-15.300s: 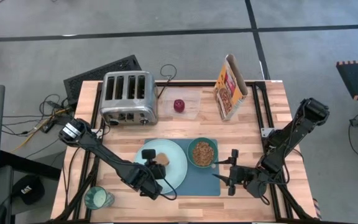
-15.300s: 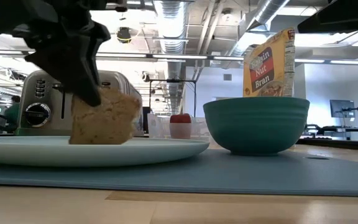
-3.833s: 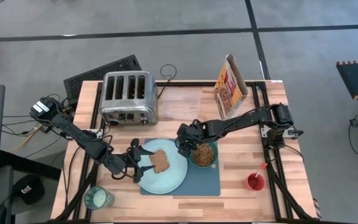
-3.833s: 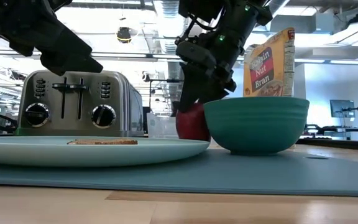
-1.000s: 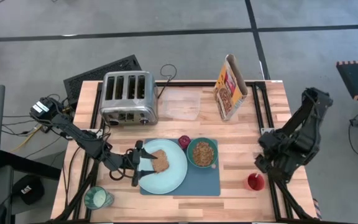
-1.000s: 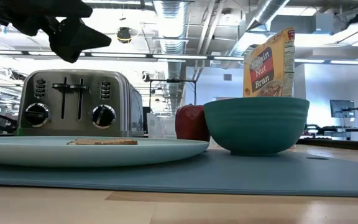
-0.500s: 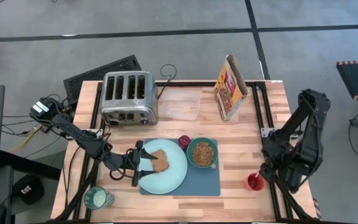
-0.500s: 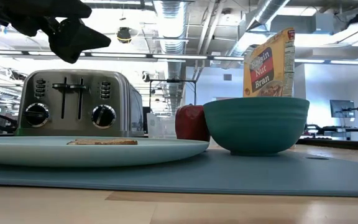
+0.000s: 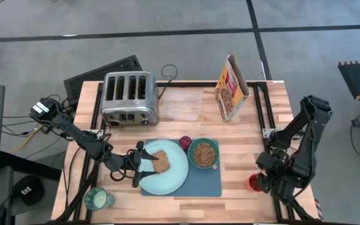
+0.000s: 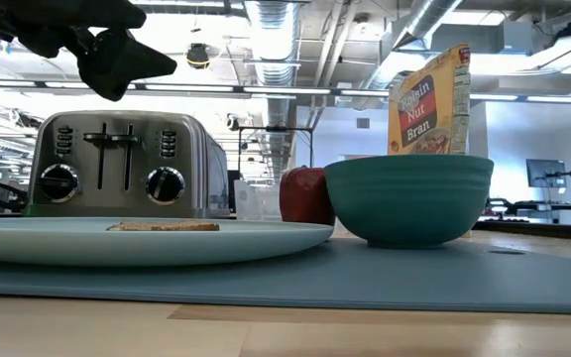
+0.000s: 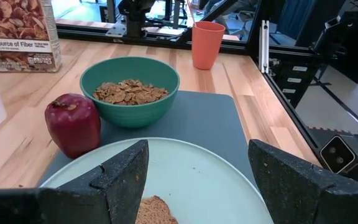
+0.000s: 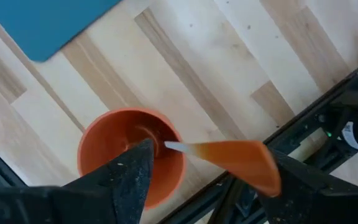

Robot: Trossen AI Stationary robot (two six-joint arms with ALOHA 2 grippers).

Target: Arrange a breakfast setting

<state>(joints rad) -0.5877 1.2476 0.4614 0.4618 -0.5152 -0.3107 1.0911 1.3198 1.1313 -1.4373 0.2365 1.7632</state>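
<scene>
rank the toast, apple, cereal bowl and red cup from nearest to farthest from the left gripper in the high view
From the left gripper, at the plate's left edge:
1. Toast, on the plate right beside the gripper.
2. Apple, just past the plate's upper right rim.
3. Cereal bowl, on the mat right of the plate.
4. Red cup, far right, under the right gripper.

mat (image 9: 208,182): slate blue
plate (image 9: 175,175): pale mint
bowl (image 11: 129,89): green, brown flakes inside
toast (image 9: 160,161): brown
fruit (image 11: 73,123): dark red
cup (image 12: 132,155): red-orange
spoon (image 12: 229,157): orange-red handle
toaster (image 9: 129,97): chrome
table (image 9: 242,140): pale wood, striped planks
</scene>
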